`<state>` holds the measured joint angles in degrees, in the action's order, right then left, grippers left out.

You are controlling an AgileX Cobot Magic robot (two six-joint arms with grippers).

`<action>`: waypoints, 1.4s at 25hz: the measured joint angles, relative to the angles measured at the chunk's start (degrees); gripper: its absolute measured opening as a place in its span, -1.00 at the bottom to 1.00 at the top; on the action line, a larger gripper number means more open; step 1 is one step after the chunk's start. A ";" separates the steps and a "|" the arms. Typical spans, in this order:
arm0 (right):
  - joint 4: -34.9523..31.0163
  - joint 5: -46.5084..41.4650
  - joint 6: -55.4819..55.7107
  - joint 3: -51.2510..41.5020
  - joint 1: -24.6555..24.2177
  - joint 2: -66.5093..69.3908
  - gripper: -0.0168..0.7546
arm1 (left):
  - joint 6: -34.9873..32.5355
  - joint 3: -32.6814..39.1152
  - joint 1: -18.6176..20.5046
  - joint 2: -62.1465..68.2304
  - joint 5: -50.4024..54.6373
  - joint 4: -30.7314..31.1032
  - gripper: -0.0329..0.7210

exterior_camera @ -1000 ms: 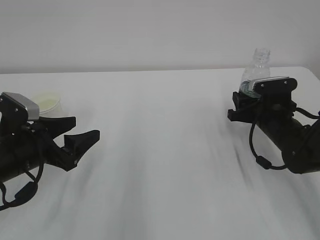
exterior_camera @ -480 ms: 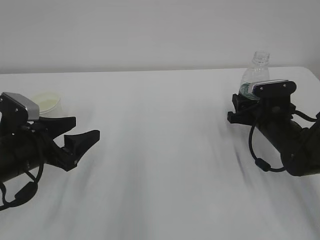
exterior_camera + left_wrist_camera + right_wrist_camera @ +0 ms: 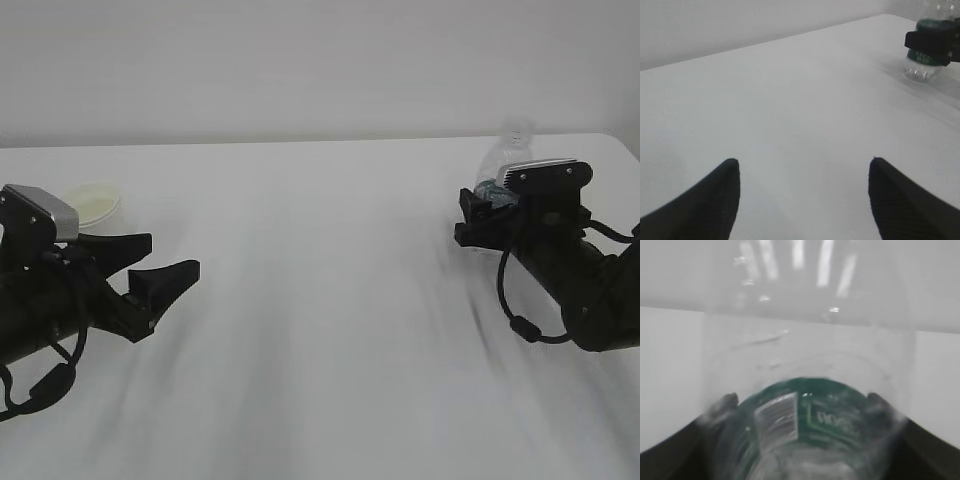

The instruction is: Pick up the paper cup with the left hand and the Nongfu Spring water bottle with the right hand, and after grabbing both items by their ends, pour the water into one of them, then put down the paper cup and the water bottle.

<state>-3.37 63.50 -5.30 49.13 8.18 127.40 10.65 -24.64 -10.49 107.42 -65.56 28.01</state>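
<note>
The Nongfu Spring water bottle (image 3: 920,67) is by the far right corner of the table (image 3: 320,300), its base down on the surface and its green label band level with my right hand (image 3: 478,210). What has changed is the bottle itself. A moment ago it stood sharp and tall above my right wrist plate; now its neck is a pale smear and sits lower in the exterior view, so it is moving. My right arm has hardly shifted.

In the right wrist view my two right fingers flank the label band on either side. The blur hides whether they press it or have just come off it, so I cannot tell if I hold it. I judge this to be the letting-go at the end of the job, and a rocking bottle is the risk: with no cap, a tip would spill whatever is left inside.

My left hand (image 3: 172,255) has not moved. Its fingers are spread wide with nothing between them, and it is low over the table near the left edge. The paper cup (image 3: 95,203) stands upright just behind it, apart from the fingers and already set down. What it holds I cannot make out.
</note>
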 joint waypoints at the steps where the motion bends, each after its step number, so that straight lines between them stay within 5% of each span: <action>1: 0.00 0.00 0.00 -0.01 0.00 0.00 0.54 | 0.00 0.00 0.00 0.00 0.00 0.00 0.61; 35: -0.29 1.44 0.00 -5.64 0.00 -0.30 0.61 | 0.00 0.00 0.00 0.00 0.00 0.00 0.59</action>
<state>-3.66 64.95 -5.30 43.49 8.18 127.10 10.65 -24.64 -10.49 107.42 -65.56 28.01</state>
